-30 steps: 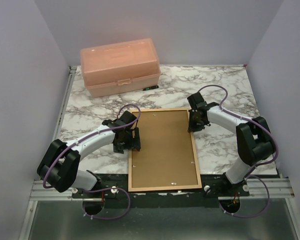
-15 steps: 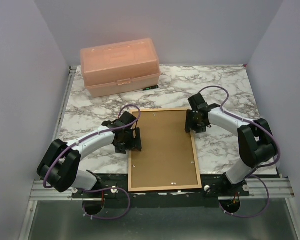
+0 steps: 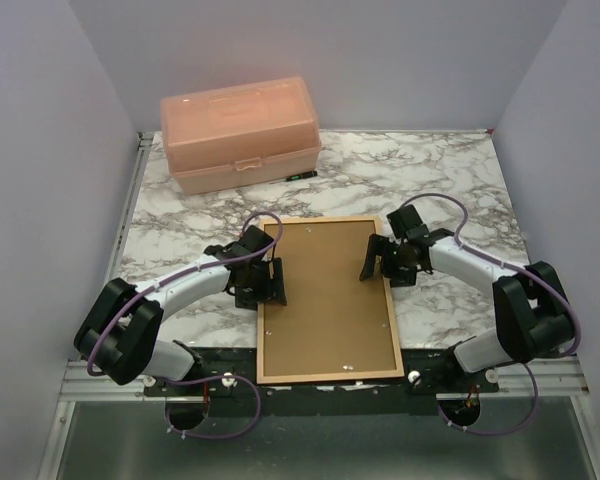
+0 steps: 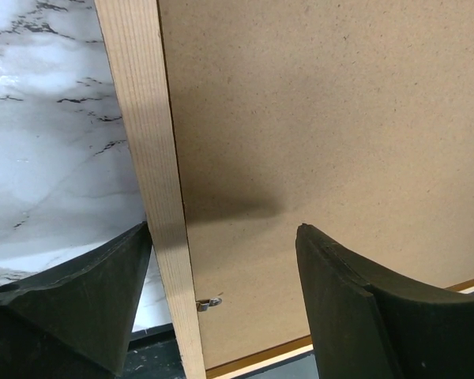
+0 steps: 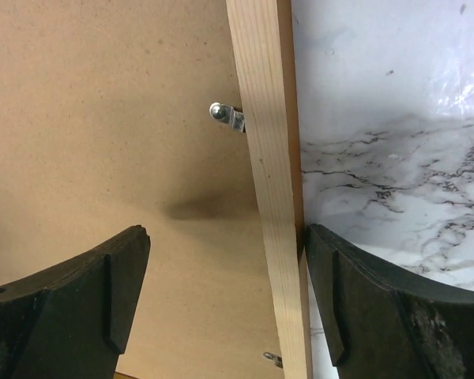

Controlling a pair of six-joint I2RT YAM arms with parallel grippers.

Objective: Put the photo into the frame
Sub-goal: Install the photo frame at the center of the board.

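Observation:
The orange-brown wooden frame (image 3: 261,318) lies back side up on the marble table, and a plain brown backing board (image 3: 326,295) fills it. The photo is hidden. My left gripper (image 3: 270,284) stands open astride the frame's left rail (image 4: 146,158), one finger over the marble and the other over the board (image 4: 324,118). My right gripper (image 3: 377,262) is open too and straddles the right rail (image 5: 267,174). Its outer finger (image 5: 379,300) is close against that rail's outer side. Neither gripper (image 4: 223,229) (image 5: 226,230) holds anything.
A pink plastic box (image 3: 240,133) stands at the back left of the table. Small metal clips (image 5: 227,116) (image 4: 209,302) sit on the inner sides of the rails. The frame's near end overhangs the dark table edge (image 3: 220,358) between the arm bases.
My right gripper has opened wide and slid nearer along the right rail, now straddling it. The left gripper has stayed in place, its jaws a little narrower.

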